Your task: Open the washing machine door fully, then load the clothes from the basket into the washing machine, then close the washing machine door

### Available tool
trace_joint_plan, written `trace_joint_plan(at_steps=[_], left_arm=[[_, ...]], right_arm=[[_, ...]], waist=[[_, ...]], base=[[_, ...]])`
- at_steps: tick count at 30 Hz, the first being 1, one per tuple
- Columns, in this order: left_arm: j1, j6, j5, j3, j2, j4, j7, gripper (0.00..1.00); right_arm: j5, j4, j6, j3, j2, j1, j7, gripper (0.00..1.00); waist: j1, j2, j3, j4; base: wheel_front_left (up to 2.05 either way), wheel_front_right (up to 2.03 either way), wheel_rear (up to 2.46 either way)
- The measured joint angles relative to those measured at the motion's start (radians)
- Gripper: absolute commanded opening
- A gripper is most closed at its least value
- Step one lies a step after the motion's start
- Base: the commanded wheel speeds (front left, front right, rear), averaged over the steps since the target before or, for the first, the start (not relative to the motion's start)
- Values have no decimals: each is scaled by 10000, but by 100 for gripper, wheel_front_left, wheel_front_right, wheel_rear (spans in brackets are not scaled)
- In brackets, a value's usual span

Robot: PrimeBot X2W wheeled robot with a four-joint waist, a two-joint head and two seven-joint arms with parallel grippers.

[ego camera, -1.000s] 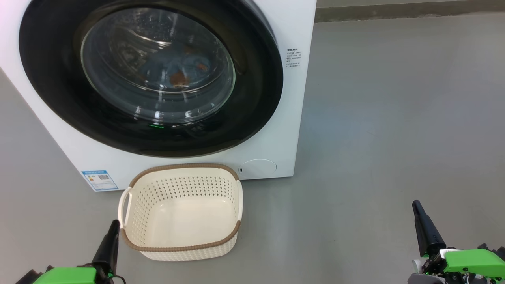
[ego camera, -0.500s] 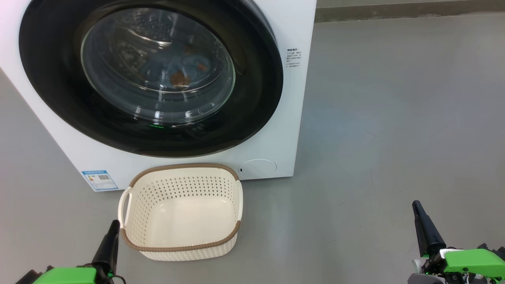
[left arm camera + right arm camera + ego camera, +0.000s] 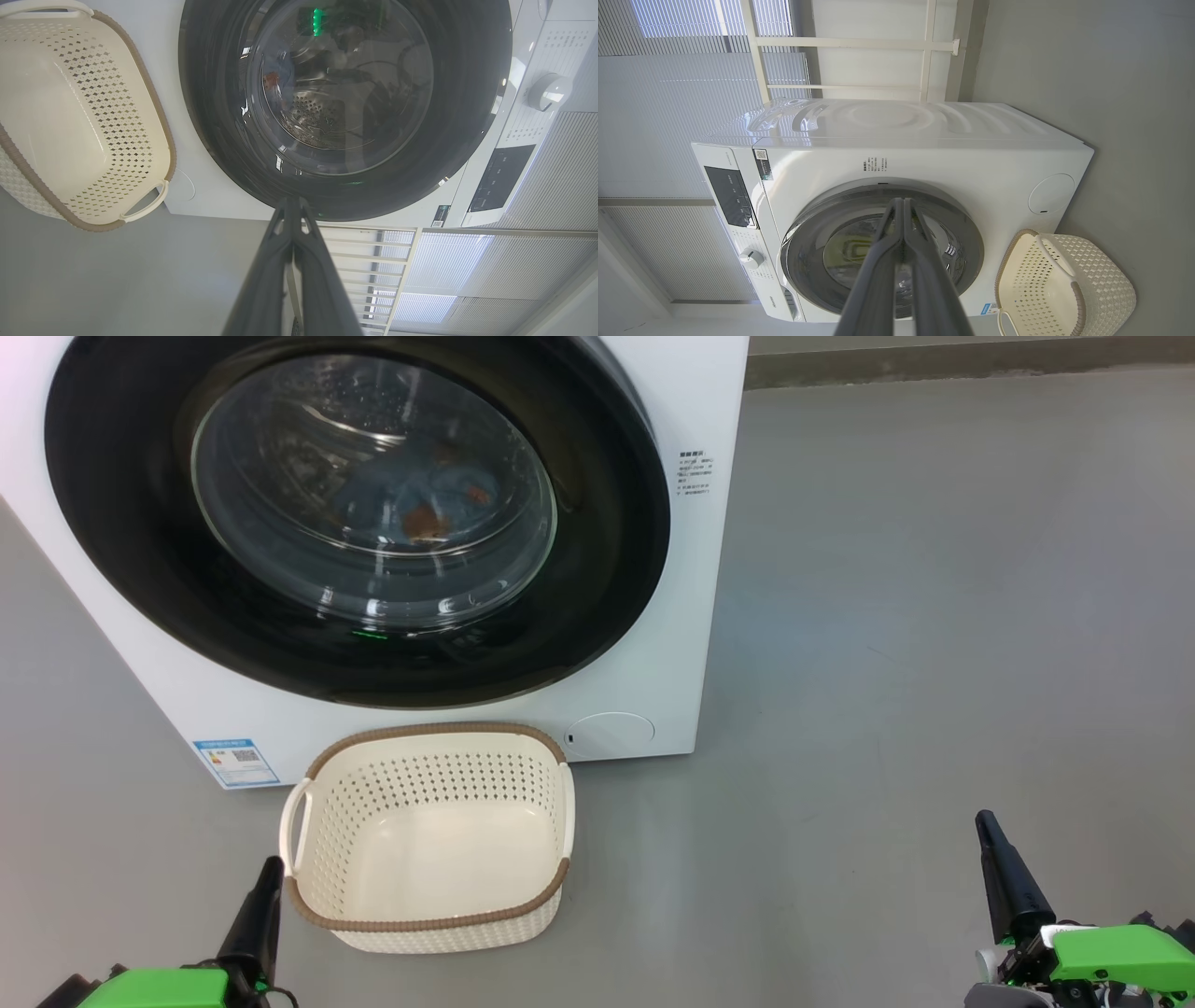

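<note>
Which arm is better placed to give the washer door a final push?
Probably left: the left gripper sits by the basket below the washing machine door; the right gripper is far aside.

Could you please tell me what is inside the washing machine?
Through the door glass, blue clothes with orange-brown patches lie in the drum; reflections and the black rim hide the rest.

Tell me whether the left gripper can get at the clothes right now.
Probably not: the clothes lie behind the shut washing machine door, which blocks the left gripper.
</note>
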Motion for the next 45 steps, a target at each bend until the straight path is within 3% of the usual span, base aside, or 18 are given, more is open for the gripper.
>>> trace_joint_plan(at_steps=[45], left_arm=[[0, 0, -2, 0, 0, 0, 0, 0]], right_arm=[[0, 0, 0, 0, 0, 0, -2, 0]], waist=[[0, 0, 0, 0]], base=[[0, 0, 0]])
